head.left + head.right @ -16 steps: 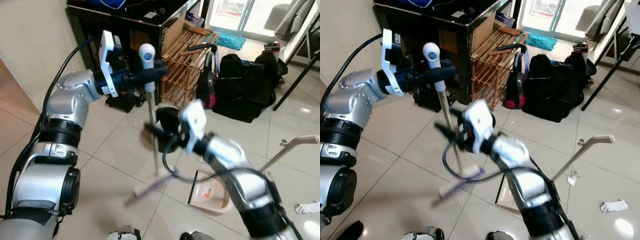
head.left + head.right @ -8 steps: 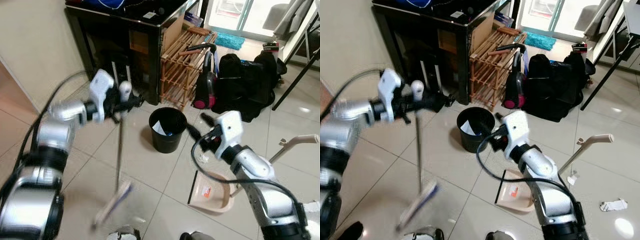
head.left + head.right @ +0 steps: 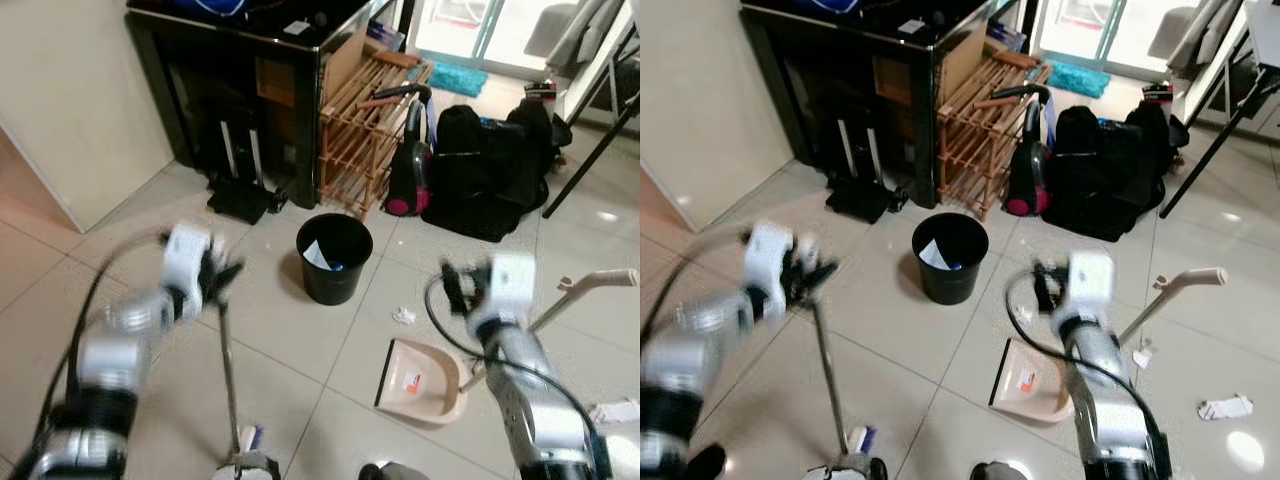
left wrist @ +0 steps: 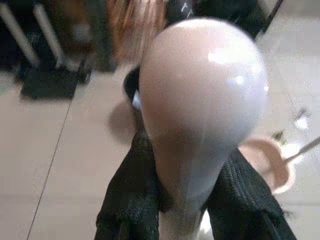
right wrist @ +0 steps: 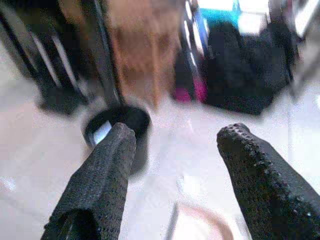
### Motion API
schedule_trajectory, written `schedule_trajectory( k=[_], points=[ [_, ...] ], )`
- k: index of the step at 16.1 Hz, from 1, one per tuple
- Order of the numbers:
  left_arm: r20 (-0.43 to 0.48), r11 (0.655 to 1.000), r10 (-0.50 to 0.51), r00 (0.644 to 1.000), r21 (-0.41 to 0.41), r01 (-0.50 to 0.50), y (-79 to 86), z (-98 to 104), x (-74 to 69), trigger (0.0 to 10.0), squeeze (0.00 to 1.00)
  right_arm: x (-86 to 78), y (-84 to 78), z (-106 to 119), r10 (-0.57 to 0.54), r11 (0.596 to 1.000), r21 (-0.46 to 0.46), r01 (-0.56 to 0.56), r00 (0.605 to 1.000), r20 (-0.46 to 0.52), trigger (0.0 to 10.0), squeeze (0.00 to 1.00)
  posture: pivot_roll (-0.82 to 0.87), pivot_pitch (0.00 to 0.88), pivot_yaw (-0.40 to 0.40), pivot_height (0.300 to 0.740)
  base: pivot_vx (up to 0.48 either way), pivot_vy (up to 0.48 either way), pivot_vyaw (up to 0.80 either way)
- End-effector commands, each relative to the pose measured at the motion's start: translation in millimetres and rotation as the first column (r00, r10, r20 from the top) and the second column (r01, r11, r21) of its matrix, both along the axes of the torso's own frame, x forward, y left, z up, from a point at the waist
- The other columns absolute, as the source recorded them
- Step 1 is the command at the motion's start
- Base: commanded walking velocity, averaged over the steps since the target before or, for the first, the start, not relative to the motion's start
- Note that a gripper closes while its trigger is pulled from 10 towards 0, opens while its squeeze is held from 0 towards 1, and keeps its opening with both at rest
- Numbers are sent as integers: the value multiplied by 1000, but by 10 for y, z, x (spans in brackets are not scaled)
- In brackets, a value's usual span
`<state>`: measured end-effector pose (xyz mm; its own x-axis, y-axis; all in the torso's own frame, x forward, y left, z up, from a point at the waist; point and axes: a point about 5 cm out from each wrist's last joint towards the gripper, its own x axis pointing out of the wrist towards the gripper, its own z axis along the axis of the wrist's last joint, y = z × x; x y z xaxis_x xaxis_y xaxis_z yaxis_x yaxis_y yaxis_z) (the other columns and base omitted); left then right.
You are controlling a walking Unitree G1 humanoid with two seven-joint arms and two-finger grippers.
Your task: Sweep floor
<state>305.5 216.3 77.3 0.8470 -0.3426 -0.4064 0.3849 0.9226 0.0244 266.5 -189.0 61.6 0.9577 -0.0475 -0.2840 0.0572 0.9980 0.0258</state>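
1. The left gripper [image 4: 187,200] is clamped on the rounded top of the broom [image 3: 228,370], so the pole stands almost upright with its head on the tiled floor [image 3: 290,330] close to the robot's feet, ready for a stroke.
2. The right gripper [image 5: 175,165] hangs empty, fingers apart, above the dustpan [image 3: 420,380], which lies flat with its mouth facing the broom, probably to receive debris.
3. A paper scrap [image 3: 403,316] lies between the dustpan and the black bin [image 3: 333,258], apparently the sweeping target.
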Motion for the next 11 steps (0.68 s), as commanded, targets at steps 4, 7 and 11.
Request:
schedule_trajectory(
  k=[4,7,11],
  points=[
    [-234,995,101,967,-1,-104,-4,-545,-328,10000,0,-259,39,-648,-2,1000,22,9,945,-326,10000,0,-13,93,-12,740,0,0,0],
    [-309,985,138,941,-59,-164,-27,-636,-413,10000,0,-346,31,-787,-11,999,32,26,921,-389,10000,0,-13,100,-18,740,0,0,0],
    [-410,962,201,890,-89,-258,-48,-869,-513,10000,0,-423,46,-977,6,1000,16,2,892,-453,10000,0,-11,99,-18,740,0,0,0]
  ],
)
